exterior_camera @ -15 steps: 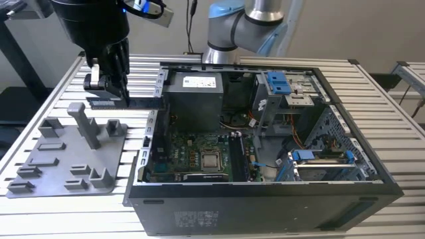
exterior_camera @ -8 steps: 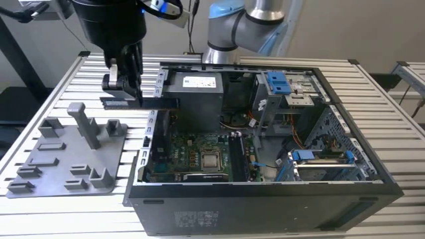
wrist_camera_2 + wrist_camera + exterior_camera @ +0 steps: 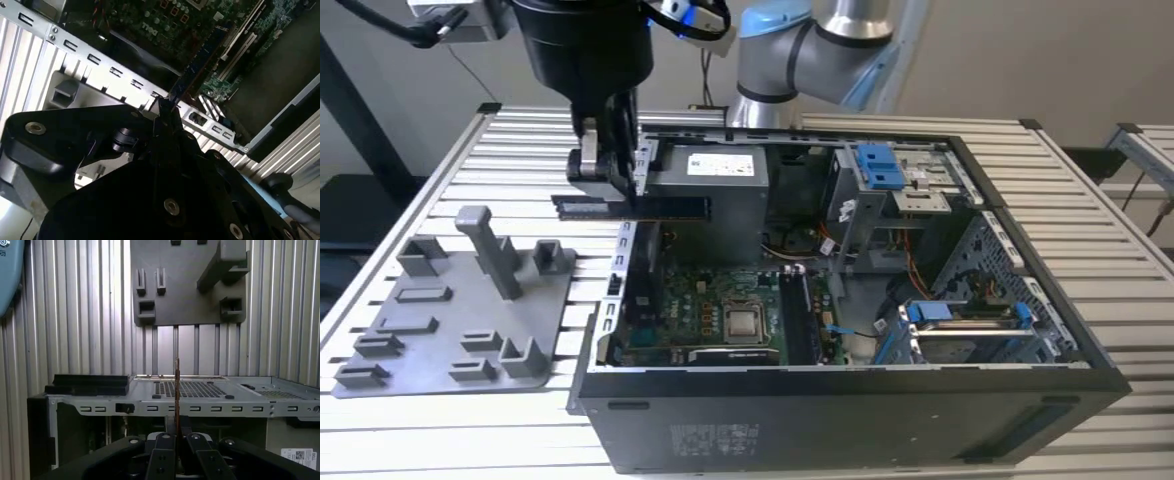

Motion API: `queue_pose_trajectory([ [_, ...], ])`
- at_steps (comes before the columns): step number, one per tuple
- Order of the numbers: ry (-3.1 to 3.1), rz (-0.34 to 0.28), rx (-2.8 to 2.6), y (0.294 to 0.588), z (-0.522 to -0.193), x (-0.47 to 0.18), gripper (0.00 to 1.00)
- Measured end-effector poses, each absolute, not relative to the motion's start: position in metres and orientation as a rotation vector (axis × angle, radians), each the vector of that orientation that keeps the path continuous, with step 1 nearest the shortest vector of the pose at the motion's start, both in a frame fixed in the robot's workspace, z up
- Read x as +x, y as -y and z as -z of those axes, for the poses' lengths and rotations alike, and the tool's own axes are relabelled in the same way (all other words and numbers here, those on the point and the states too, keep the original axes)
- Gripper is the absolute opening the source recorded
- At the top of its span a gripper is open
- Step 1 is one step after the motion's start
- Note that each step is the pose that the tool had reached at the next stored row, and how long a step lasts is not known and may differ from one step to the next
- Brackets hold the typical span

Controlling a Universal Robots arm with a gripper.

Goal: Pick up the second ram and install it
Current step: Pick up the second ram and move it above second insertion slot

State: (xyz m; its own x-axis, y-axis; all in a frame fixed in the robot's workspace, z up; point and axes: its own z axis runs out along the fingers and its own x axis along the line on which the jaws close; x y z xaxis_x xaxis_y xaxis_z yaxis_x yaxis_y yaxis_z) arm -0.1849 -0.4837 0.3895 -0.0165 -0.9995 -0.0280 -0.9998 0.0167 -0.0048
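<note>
The second ram (image 3: 640, 207) is a long dark stick that hangs level above the open computer case's wall at the exterior view's left. My gripper (image 3: 616, 192) is shut on it from above, near its middle. In the first wrist view the ram (image 3: 177, 390) shows edge-on as a thin upright line rising from the shut gripper (image 3: 177, 440). In the second wrist view the ram (image 3: 197, 62) reaches out from the gripper (image 3: 165, 112) over the green motherboard (image 3: 235, 55). The memory slots (image 3: 795, 315) lie on the motherboard (image 3: 707, 305) inside the case.
The grey fixture plate (image 3: 434, 330) with upright posts lies on the slatted table (image 3: 520, 140) at the exterior view's left of the case (image 3: 854, 420). A power supply box (image 3: 707, 185), blue drive brackets (image 3: 881, 165) and cables stand inside the case.
</note>
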Motion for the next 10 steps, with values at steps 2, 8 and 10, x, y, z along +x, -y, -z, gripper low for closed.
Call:
queue_pose_trajectory([
  [2,-2.223,-0.025,-2.186,0.484,-0.389,-0.178,0.14],
  [8,-2.223,-0.025,-2.187,0.484,-0.389,-0.159,0.14],
  [10,-2.223,-0.025,-2.186,0.484,-0.390,-0.153,0.14],
])
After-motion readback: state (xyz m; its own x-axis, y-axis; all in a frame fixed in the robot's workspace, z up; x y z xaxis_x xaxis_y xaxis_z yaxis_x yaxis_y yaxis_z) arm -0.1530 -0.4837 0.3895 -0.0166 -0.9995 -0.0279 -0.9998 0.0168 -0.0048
